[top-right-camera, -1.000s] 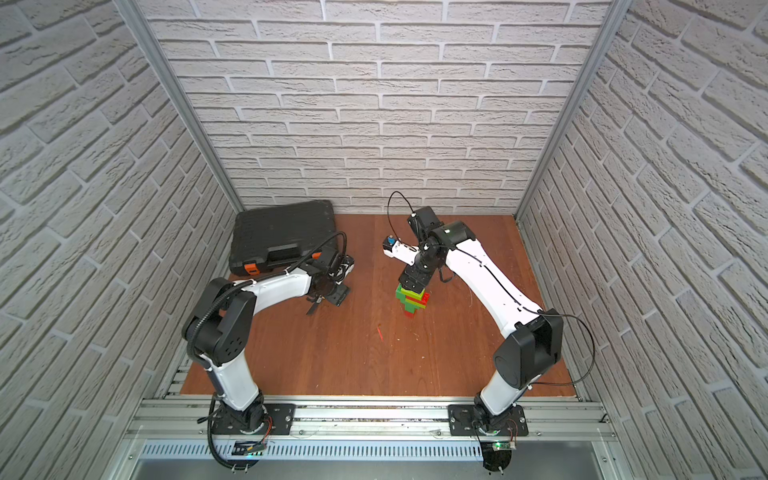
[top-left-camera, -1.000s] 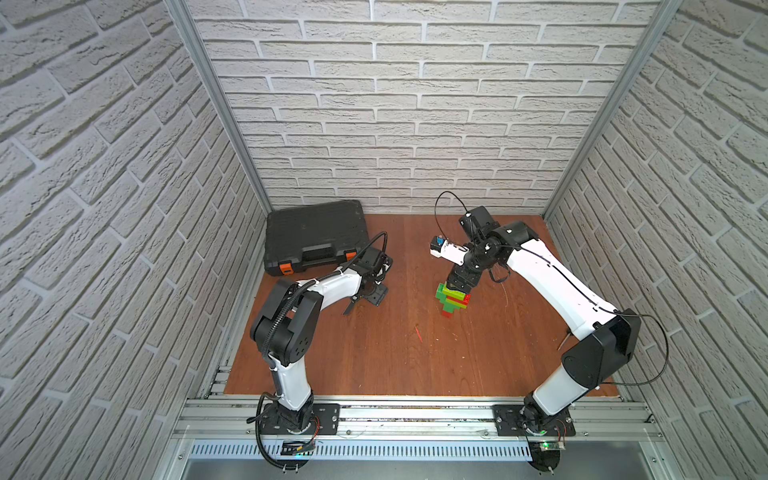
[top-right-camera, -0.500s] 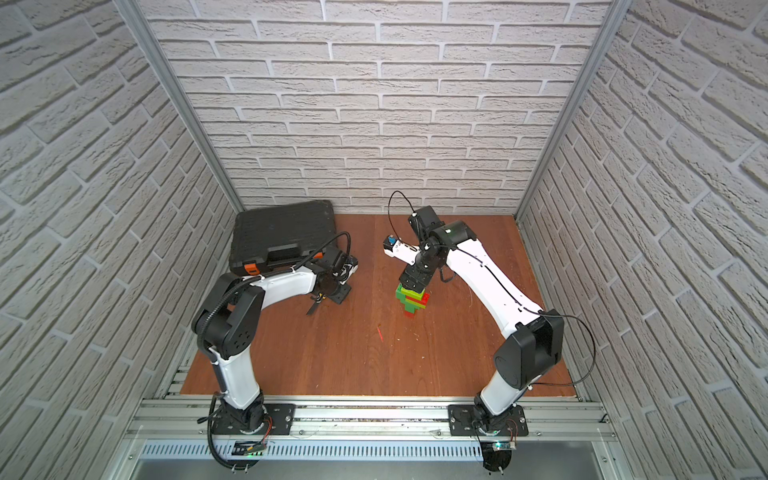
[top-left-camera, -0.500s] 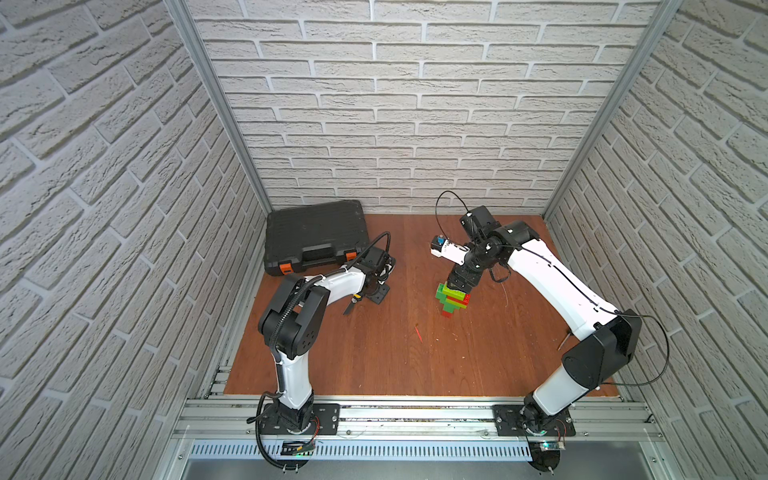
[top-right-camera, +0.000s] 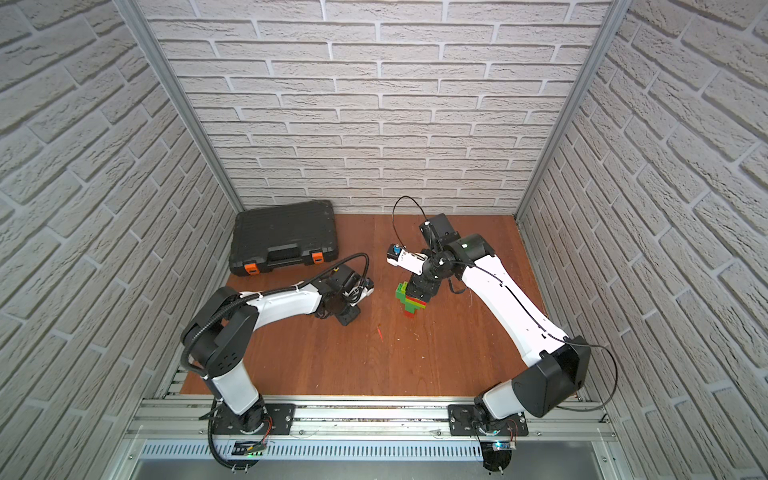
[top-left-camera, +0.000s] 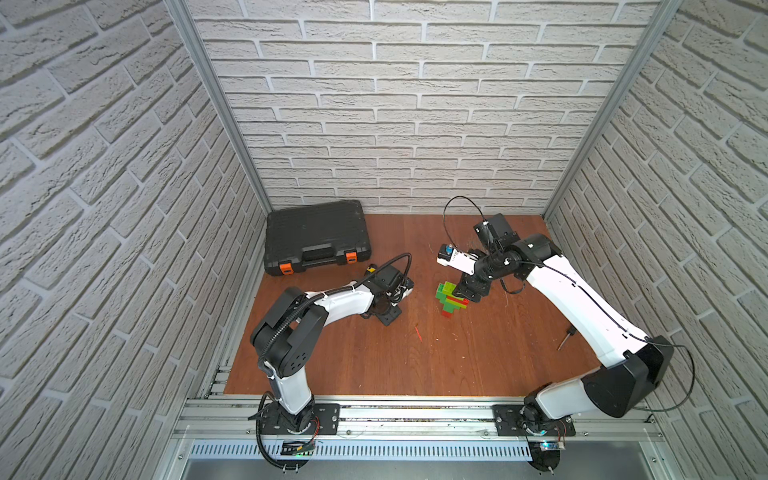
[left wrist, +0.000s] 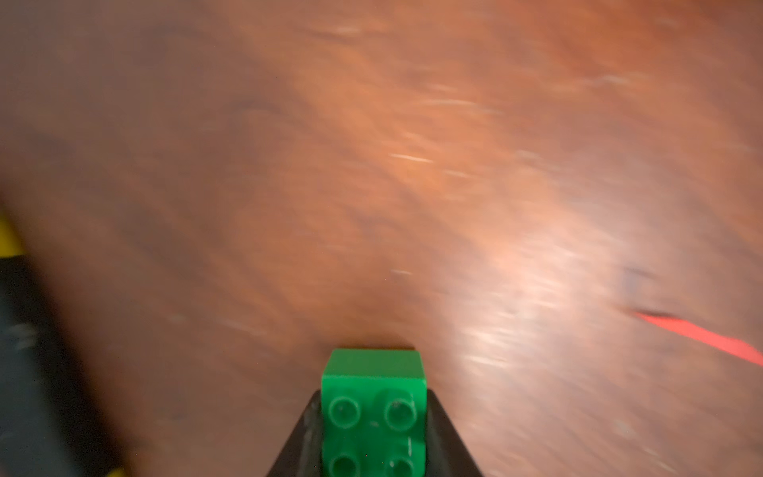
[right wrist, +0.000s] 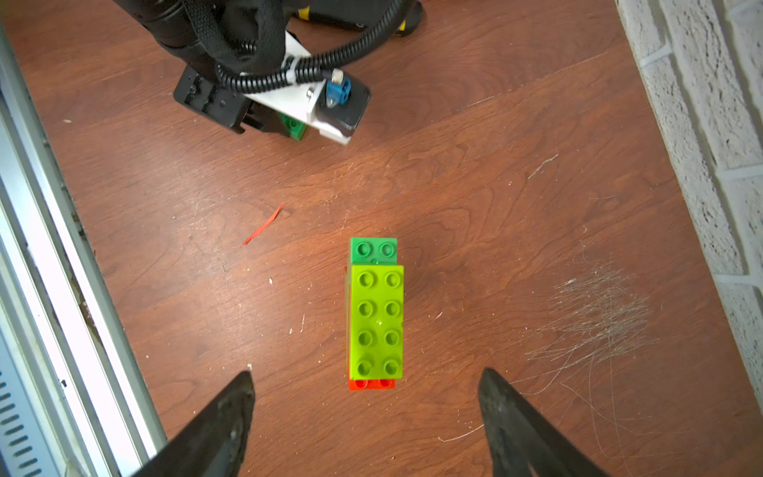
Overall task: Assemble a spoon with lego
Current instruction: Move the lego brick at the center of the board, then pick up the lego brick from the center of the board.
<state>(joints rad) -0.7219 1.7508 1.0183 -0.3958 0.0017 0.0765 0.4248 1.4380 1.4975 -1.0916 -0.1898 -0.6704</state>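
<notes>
Presently, items on the bench, listed left to right.

1. Black case: closed, orange latches, at the far left corner. Not part of the build.

2. Left pincer: low over the bench, just in front of the case. Clamped on one dark green brick, a square piece with four studs facing the wrist camera. The brick is well apart from the main build and not yet joined to it.

3. Red scrap: thin sliver lying loose between the two arms. Not a brick.

4. Spoon: partly built, standing as a stack near the bench centre, in both top views. Green, red and lime layers show. From above, a long lime brick sits on top, with a dark green piece jutting out at one end and red at the other. The exact brick count cannot be told.

5. Right pincer: directly over the spoon, jaws spread wide to either side of it and gripping nothing. No contact with the bricks is visible.

6. Slim dark tool: lying beside the right arm, unused.

Progress, as a judgement: most of the spoon is joined and no other loose brick shows. Remaining is to carry the held green brick across and press it on.
</notes>
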